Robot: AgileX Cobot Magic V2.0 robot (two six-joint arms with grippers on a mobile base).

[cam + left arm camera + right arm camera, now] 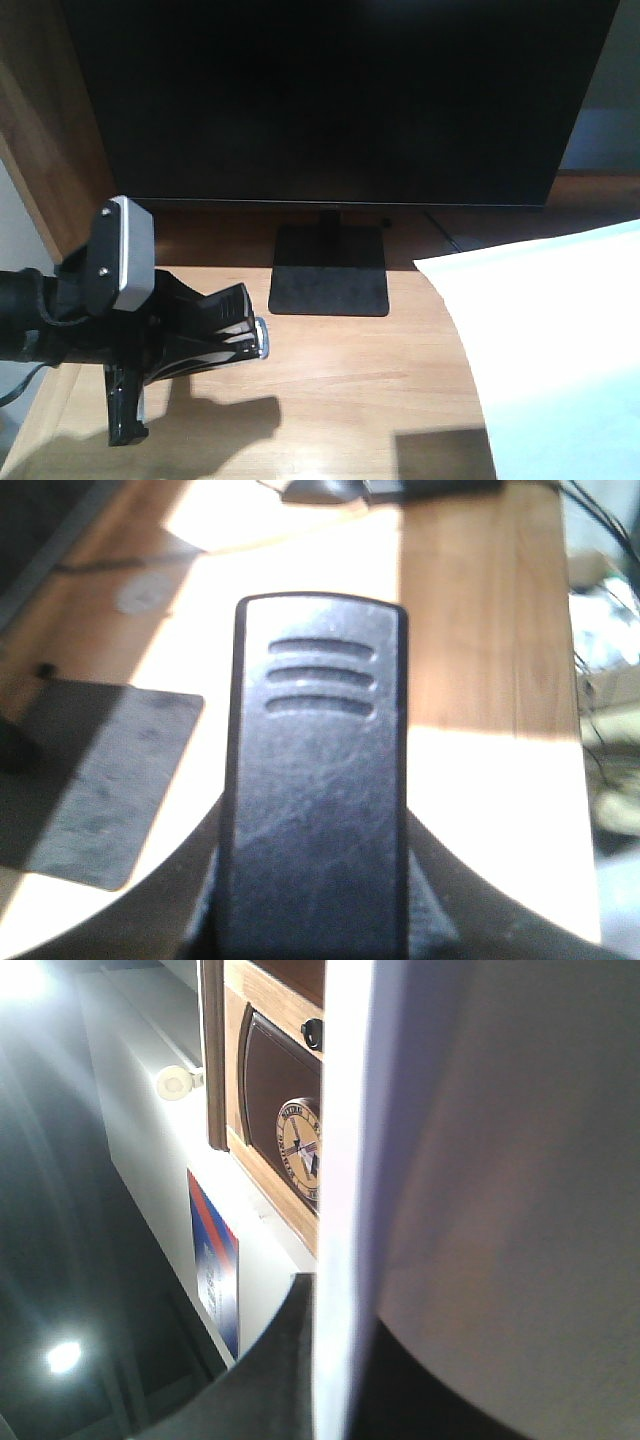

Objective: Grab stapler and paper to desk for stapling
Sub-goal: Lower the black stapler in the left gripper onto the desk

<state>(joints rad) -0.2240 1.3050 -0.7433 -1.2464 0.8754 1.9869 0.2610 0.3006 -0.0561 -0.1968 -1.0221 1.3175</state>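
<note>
The left gripper (140, 350) is clamping the black stapler (212, 322) just above the wooden desk (350, 385) in front of the monitor (330, 100), while the right gripper (335, 1400) is pinching the white paper (550, 350) by its edge, holding it raised over the desk's right side

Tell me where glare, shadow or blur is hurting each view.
Front view: sunlight bleaches the paper; hard shadows cross the desk. Left wrist view: the stapler fills the middle of the frame, soft; the sunlit desk is blown out. Right wrist view: the paper looms close and blurred; bright flare top left.
</note>
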